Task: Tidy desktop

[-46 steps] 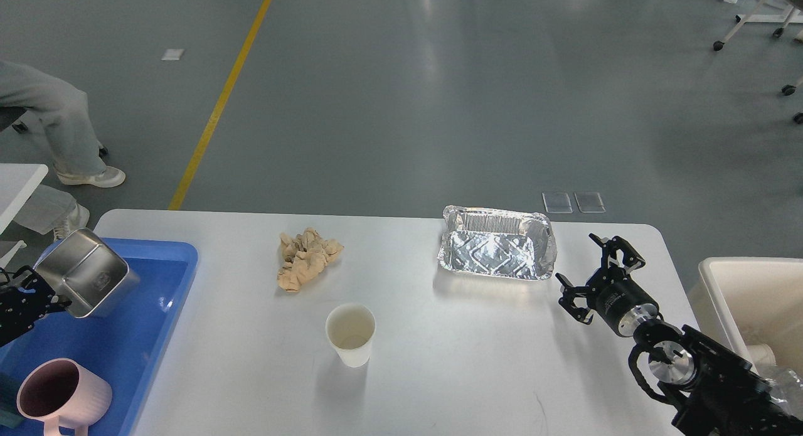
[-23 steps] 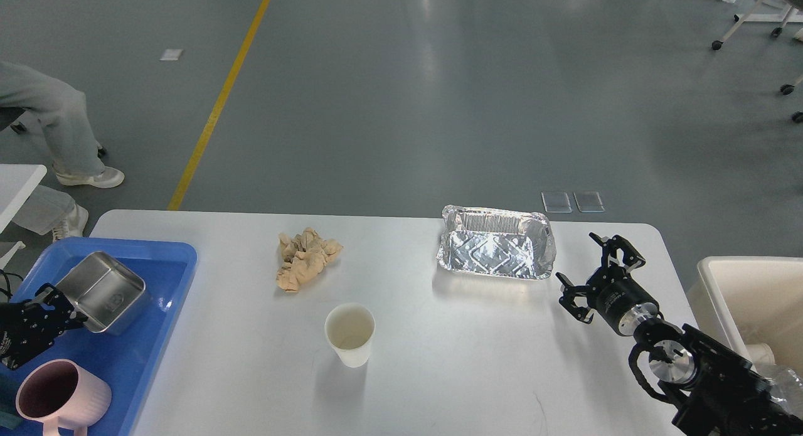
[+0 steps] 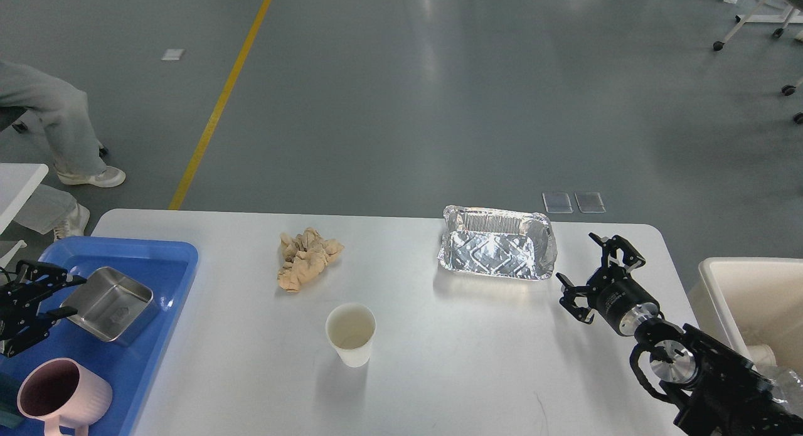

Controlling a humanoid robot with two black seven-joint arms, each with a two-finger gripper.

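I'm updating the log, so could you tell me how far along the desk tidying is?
Done: the steel container and pink mug sit in the blue tray. In hand: nothing; the left gripper and right gripper are open. Left on the desktop: crumpled paper, paper cup, foil tray.

In front of you the white table (image 3: 439, 373) carries a blue tray (image 3: 157, 260) at its left edge, a crumpled brown paper wad (image 3: 307, 257) toward the back, a white paper cup (image 3: 350, 334) standing upright near the middle, and a foil pan (image 3: 497, 251) at the back right.
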